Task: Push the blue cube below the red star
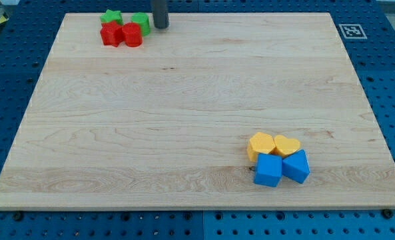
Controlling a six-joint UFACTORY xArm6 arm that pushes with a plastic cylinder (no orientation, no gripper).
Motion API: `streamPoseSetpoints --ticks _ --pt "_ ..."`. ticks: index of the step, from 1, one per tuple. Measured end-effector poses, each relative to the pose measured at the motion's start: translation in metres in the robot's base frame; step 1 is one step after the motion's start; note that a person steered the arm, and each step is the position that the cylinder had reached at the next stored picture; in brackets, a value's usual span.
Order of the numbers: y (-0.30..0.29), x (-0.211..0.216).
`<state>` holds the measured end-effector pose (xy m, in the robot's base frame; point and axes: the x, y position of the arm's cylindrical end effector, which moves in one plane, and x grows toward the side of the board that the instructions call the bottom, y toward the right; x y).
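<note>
The rod's tip (160, 27) sits at the view's top edge of the wooden board (184, 113), just right of a green block (141, 23) and apparently touching or nearly touching it; hard to tell which. There are no fingers on this rig, only a bare rod, so nothing is open, closed or held.

Right beside the tip is a tight top-left cluster: a green star (110, 17), the green block of unclear shape, a red star (110, 34) and a second red block (132, 35), roughly a rounded cylinder. All four are packed together.

The blue cube (268, 171) lies well apart from the tip, near the board's bottom right, so it lies down and to the right across most of the board. It touches a second blue block (296, 166), a faceted shape at its right, with a yellow hexagon-like block (260, 145) and a yellow heart (287, 145) directly above them.

Judgement: the key relation is a long diagonal. The cube must travel up-left to land under the red star, so the tip likely needs to get to the cube's lower-right side first, where the other blue block is in the way.

Markings: one black-and-white fiducial tag (351, 30) at the board's top-right corner. No readable text or brand. The blue pegboard table (390, 100) surrounds the board.
</note>
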<state>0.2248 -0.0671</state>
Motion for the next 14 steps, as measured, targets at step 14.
streamPoseSetpoints --ticks 14 --pt "0.009 0.199"
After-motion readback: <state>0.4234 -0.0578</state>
